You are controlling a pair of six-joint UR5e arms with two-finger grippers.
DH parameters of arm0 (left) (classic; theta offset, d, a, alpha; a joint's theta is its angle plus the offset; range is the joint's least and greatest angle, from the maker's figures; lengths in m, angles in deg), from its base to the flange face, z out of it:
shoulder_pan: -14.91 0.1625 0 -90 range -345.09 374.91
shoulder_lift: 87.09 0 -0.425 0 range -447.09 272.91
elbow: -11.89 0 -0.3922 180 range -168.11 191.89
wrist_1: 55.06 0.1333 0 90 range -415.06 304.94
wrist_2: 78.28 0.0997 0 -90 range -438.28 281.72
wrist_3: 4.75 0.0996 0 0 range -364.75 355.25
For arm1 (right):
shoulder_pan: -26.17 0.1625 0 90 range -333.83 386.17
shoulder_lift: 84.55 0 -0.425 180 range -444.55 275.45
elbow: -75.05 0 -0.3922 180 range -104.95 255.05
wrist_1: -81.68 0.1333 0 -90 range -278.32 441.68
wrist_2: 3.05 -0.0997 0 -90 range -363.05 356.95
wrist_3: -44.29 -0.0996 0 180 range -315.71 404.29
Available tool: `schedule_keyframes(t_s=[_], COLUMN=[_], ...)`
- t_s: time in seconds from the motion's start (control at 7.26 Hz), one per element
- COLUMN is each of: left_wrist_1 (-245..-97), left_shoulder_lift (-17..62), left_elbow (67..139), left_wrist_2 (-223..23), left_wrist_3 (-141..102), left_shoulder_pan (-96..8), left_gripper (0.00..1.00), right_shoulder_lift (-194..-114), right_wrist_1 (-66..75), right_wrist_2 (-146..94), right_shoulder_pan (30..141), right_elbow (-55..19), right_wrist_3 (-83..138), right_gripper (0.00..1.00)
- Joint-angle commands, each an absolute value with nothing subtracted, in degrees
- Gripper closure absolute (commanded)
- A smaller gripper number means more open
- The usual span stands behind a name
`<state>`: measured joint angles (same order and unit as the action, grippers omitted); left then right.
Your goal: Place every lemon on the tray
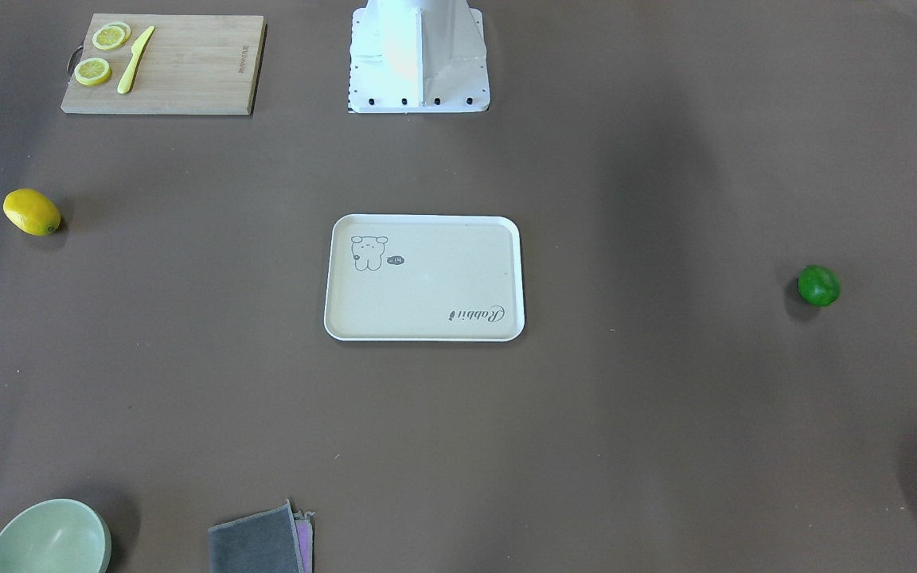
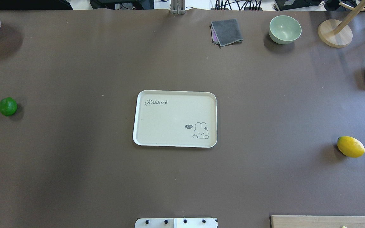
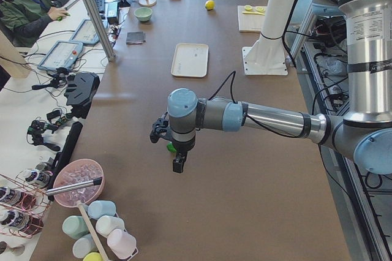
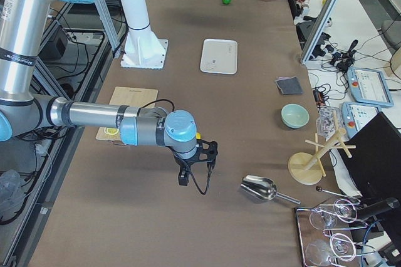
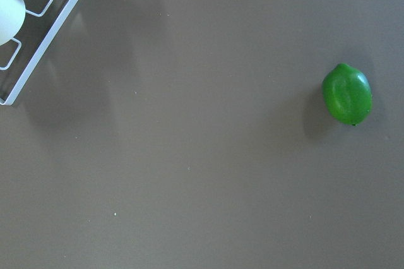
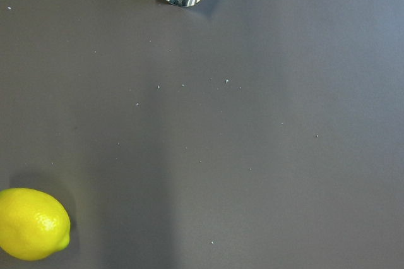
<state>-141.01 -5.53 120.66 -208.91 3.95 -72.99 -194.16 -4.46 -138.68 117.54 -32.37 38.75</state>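
Lemons: yellow lemon (image 2: 350,146) at right edge, green lemon (image 2: 7,106) at left edge, both off tray (image 2: 144,139).
Hands: left gripper (image 3: 176,162) and right gripper (image 4: 183,176) hang near one each, splitting reach; both are wide open.

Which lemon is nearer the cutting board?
The yellow lemon: it lies on the same side of the tray as the cutting board, while the green lemon sits on the opposite side.

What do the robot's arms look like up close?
Both are shiny silver tubes linked by grey joints with pale-blue round caps. On the left arm and the right arm a thin black cable loops to the wrist, and each ends in small black fingers. A white printed label wraps the left arm's upright tube.
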Motion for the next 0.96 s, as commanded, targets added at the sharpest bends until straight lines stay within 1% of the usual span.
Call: schedule_keyframes(t_s=[0.0,0.14,0.28,0.55,0.69,0.83], left_wrist_1=[-141.19,-143.89,-148.7,-155.75,-164.05,-167.7], left_shoulder_lift=[-4.74,-4.91,-5.0,-4.74,-4.48,-2.82], left_elbow=[123.14,124.37,124.04,123.68,120.9,118.26], left_wrist_2=[-208.97,-208.97,-208.97,-209.06,-208.97,-211.32], left_wrist_3=[3.96,3.96,3.69,3.52,3.17,3.16], left_shoulder_pan=[-72.98,-72.98,-72.98,-72.98,-72.98,-72.98], left_gripper=[0.02,0.02,0.02,0.02,0.02,0.02], right_shoulder_lift=[-193.89,-193.02,-192.49,-190.82,-190.81,-190.47], right_wrist_1=[-4.28,-3.93,-2.53,1.84,4.75,5.99], right_wrist_2=[-139.19,-139.62,-140.67,-140.42,-142.94,-143.49], right_shoulder_pan=[117.58,117.49,117.58,118.19,118.8,119.25], right_elbow=[-32.7,-34.01,-34.89,-34.38,-34.81,-34.81], right_wrist_3=[38.66,38.49,38.22,37.78,36.91,36.38], right_gripper=[0.0,0.0,0.0,0.0,0.0,0.0])
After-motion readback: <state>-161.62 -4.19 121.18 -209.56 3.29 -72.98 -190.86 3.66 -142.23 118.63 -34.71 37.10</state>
